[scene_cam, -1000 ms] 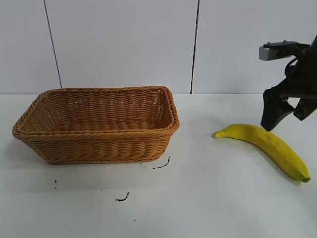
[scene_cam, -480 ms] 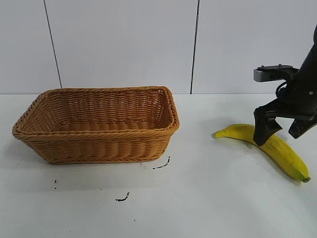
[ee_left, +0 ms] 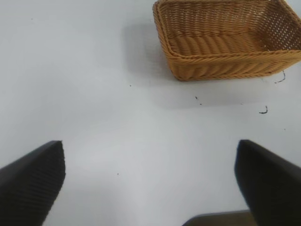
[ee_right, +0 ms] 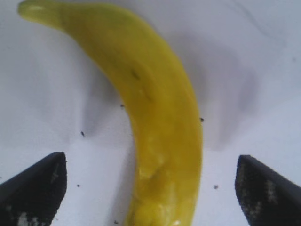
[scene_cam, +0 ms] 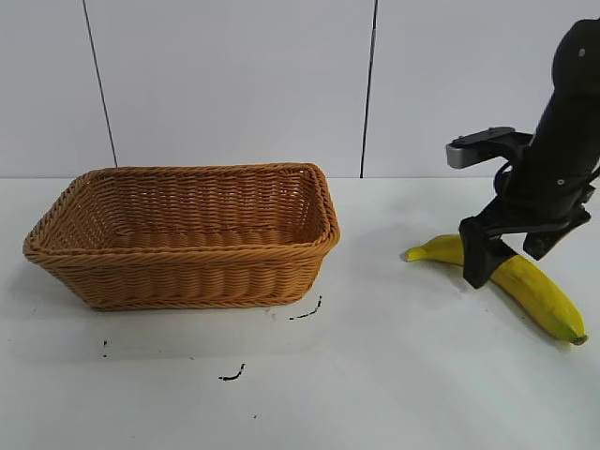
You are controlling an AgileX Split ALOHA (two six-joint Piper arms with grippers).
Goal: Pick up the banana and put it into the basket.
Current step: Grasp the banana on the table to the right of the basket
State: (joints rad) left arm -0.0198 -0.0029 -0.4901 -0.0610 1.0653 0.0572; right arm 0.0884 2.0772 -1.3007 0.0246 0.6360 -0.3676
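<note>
- We are at the grasping step: our right gripper (scene_cam: pixel 511 248) is low over the banana (scene_cam: pixel 525 281), fingers spread to either side of its middle and nothing pinched yet.
- The banana lies flat on the white table (scene_cam: pixel 394 375), well to the right of the basket (scene_cam: pixel 187 239), stem end pointing toward it.
- In the right wrist view the banana (ee_right: pixel 160 117) runs between the two fingertips (ee_right: pixel 33 186), with table showing on both sides.
- Our left gripper (ee_left: pixel 150 181) hangs parked away from the basket, fingers wide apart.
- Next, we judge, comes a short descent, a firm close, then lift and carry left over the braided rim.
</note>
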